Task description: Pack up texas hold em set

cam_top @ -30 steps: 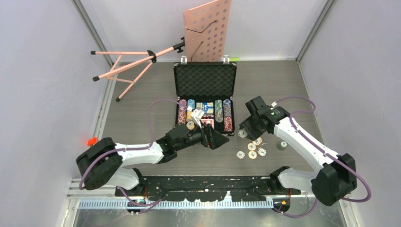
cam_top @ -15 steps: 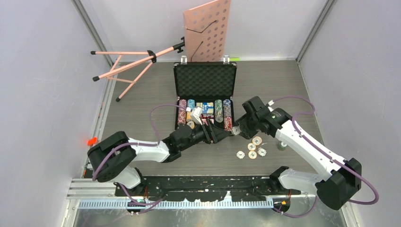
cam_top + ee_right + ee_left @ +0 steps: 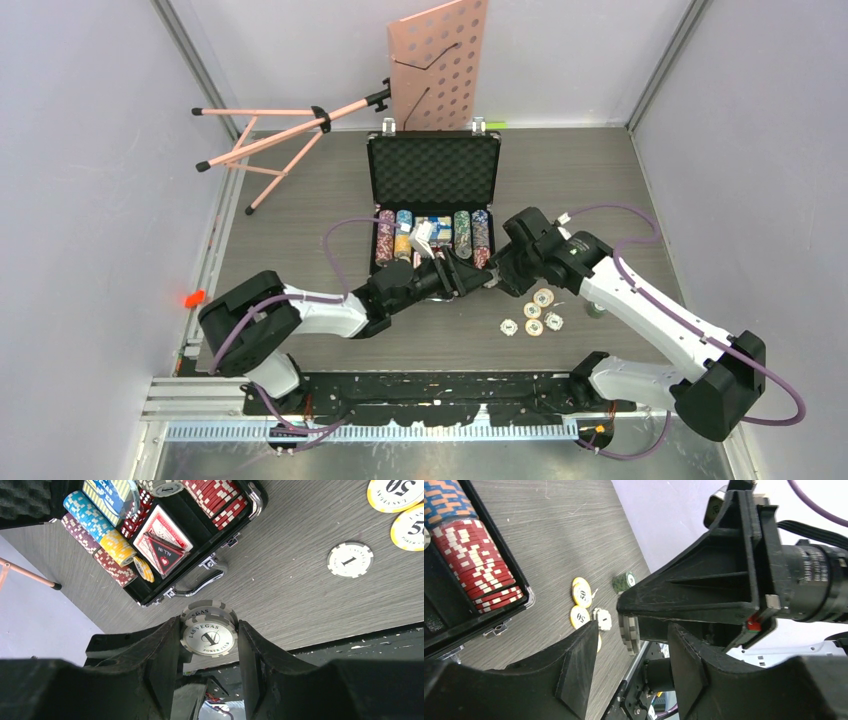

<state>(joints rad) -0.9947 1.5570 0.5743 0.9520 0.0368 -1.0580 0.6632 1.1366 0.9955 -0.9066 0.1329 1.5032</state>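
Right hand [image 3: 207, 626]: pinching a short stack of grey chips [image 3: 208, 636]. The fingers [image 3: 160, 655] press on the rim of the stack from two sides. The printed face points back along the hand toward the wrist camera, so the stack's axis runs in line with the fingers. The hand sits just off the near right corner of the case [image 3: 433, 172].

Left hand [image 3: 633, 630]: spread, with a gap showing on each side of the grey stack, which it sees edge-on. Whether the stack lies inside that gap or beyond it cannot be told. This hand reaches along the near edge of the case, tip to tip with the right hand.

Case: open, the lid laid back flat on the far side with the foam facing up. The long axis runs left to right. The handle [image 3: 200, 586] and latches face the arms. Rows of chips lie near to far in the tray; the row [image 3: 474, 560] at the right end is red in its near part and blue in its far part, and a red-backed card deck [image 3: 162, 540] sits in the middle.

Loose chips [image 3: 535, 312] lie flat on the worktop [image 3: 300, 200] near the case's near right corner, with a small green stack [image 3: 597, 308] further right.

A pink music stand [image 3: 437, 65] lies behind the case and off to its left. The worktop runs on well past both short sides of the case to the side walls.
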